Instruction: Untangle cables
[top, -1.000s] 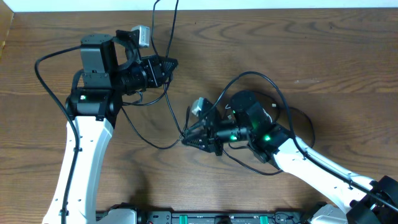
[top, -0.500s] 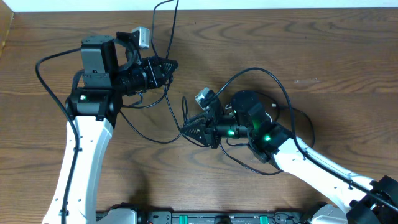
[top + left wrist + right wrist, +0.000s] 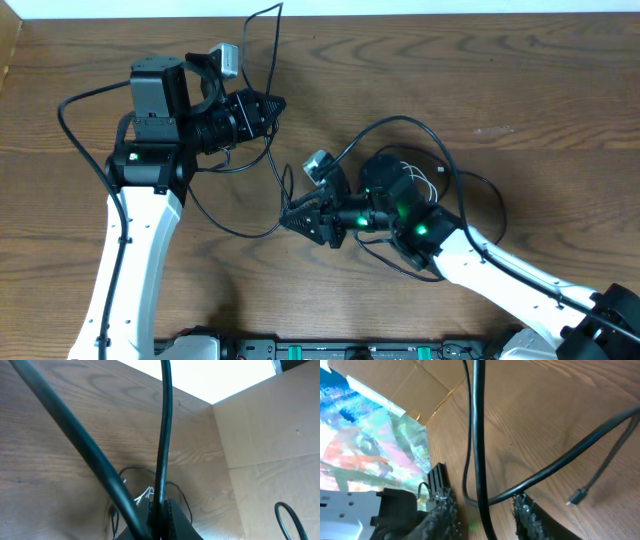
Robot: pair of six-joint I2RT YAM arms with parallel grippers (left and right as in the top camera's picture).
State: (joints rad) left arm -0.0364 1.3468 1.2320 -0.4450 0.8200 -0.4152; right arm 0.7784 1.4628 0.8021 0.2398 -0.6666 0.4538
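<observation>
The left gripper (image 3: 280,103) is clamped tight on a black cable (image 3: 164,435), which runs from its tip toward the far edge of the worktop (image 3: 520,90) and back down to the right gripper (image 3: 287,214). That one stands partly open, its fingers (image 3: 442,510) apart, with the cable passing loose between them, not pinched. A small plug (image 3: 575,496) hangs above the wood, and a white cable (image 3: 412,168) is bunched beside the right arm
</observation>
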